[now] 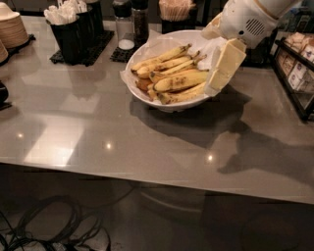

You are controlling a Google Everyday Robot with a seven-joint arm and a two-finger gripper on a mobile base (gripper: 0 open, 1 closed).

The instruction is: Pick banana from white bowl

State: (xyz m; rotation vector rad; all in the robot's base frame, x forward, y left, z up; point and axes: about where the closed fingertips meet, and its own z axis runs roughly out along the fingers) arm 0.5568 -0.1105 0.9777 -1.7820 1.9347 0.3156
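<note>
The white bowl (147, 100) stands on the grey table (147, 147) at the back middle, lined with white paper and holding several bananas. The banana (180, 81), the plumpest one, yellow with brown speckles, lies across the front of the pile, with thinner ones behind and below it. My gripper (217, 83), cream-coloured under a white wrist, hangs down over the bowl's right rim, its tip just right of the banana's right end. Nothing shows in its hold.
A black caddy with white utensils (73, 29), two shakers (126, 24) and a holder of sticks (174, 10) stand behind the bowl. A stack of brown bowls (11, 30) is at the far left. A rack of packets (297, 73) stands at the right. Cables (44, 230) lie on the floor.
</note>
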